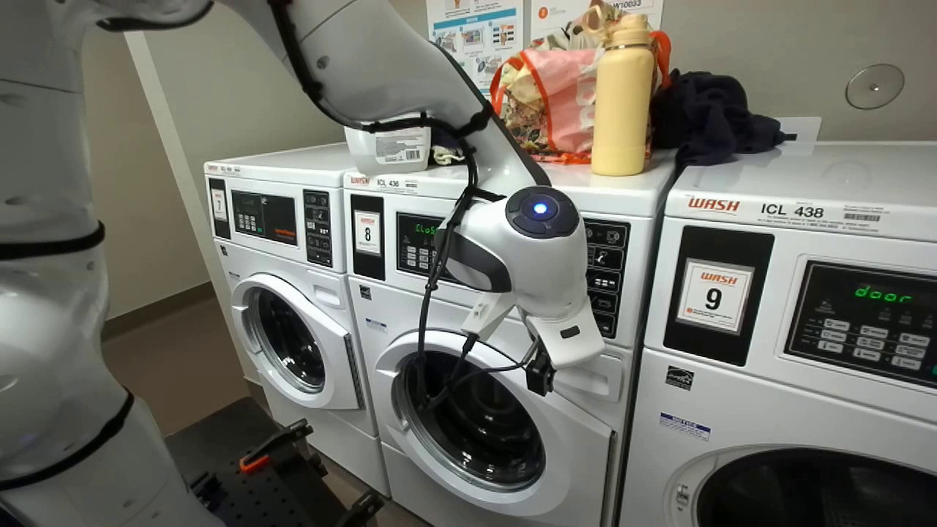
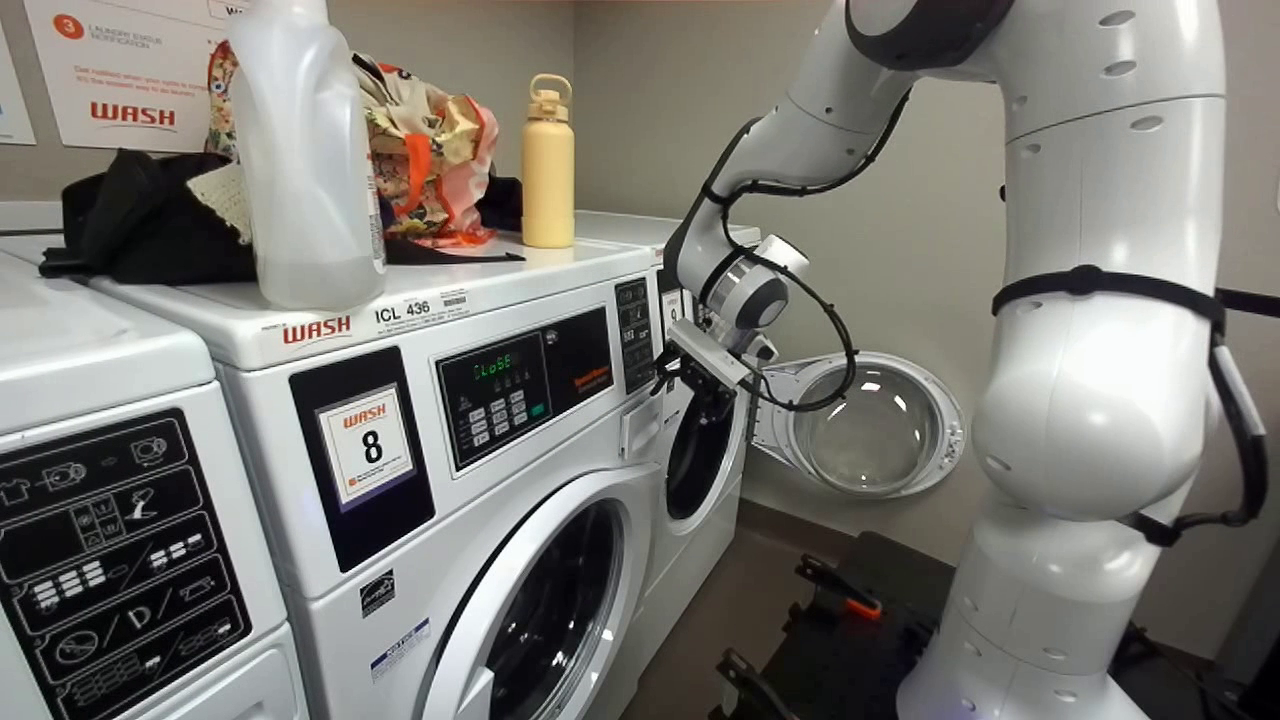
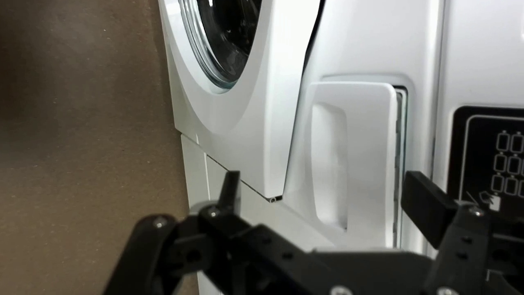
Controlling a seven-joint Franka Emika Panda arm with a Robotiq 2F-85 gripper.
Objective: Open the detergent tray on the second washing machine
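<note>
Detergent tray (image 3: 368, 164): white front with recessed pull (image 3: 330, 164), set in the washer marked 8 (image 2: 470, 520), beneath its pictogram panel (image 2: 636, 335); a narrow slot (image 3: 400, 135) ran along its upper edge. Gripper (image 3: 321, 192): jaws spread wide, nothing held; whether it touched the tray could not be told. Hazards, as judged: if the upper finger (image 3: 425, 205) stopped short of the slot, closing would probably scrape it off the smooth front; the lower finger (image 3: 231, 188) might, on a forward push, catch the projecting edge of the washer door (image 3: 282, 102). Differences of view: the slot read clearly in the wrist view alone; the card numbered 8 (image 2: 366, 447), identifying the machine, appeared in both exterior views but not in the wrist view.
</note>
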